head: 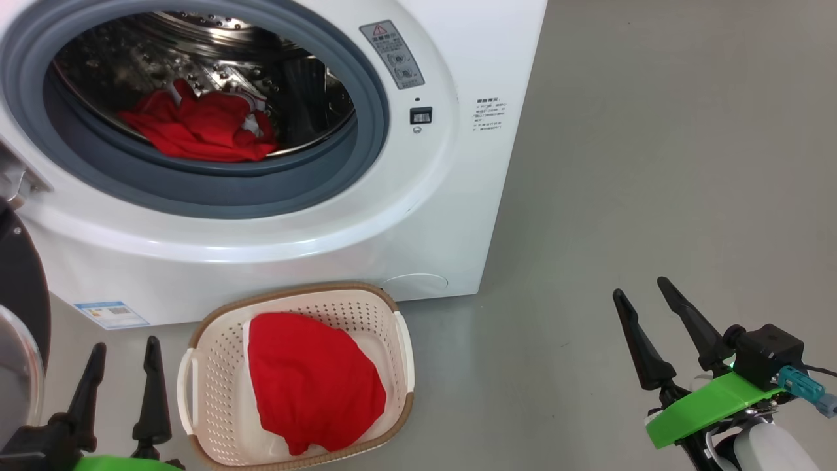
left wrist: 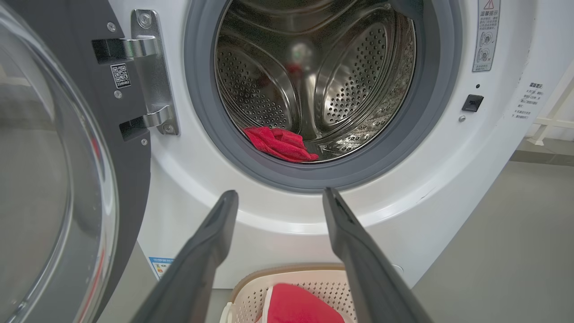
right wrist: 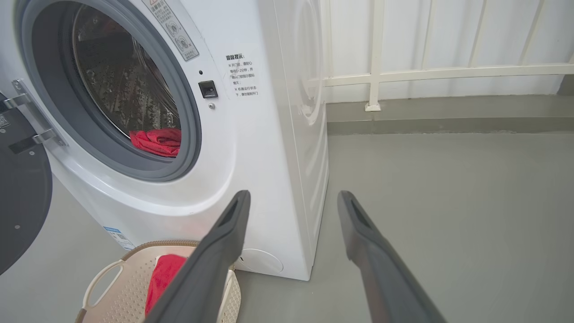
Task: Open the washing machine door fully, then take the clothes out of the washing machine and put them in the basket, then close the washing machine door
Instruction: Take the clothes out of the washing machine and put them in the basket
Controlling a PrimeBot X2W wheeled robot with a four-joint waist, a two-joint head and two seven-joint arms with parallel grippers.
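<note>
The clothes left in the drum lie crumpled at its bottom, by the front lip. One red piece lies in the basket on the floor before the machine. Soft, light and limp, they will likely bunch and trail, so pinch a raised fold mid-heap. The door stands open at left. The left gripper and right gripper are open and empty.

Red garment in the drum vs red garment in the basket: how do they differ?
The drum garment lies bunched in the washing machine; the basket garment lies spread flatter in the basket. The drum garment shows white trim; the basket garment looks mostly plain red. Both are bright red fabric.
</note>
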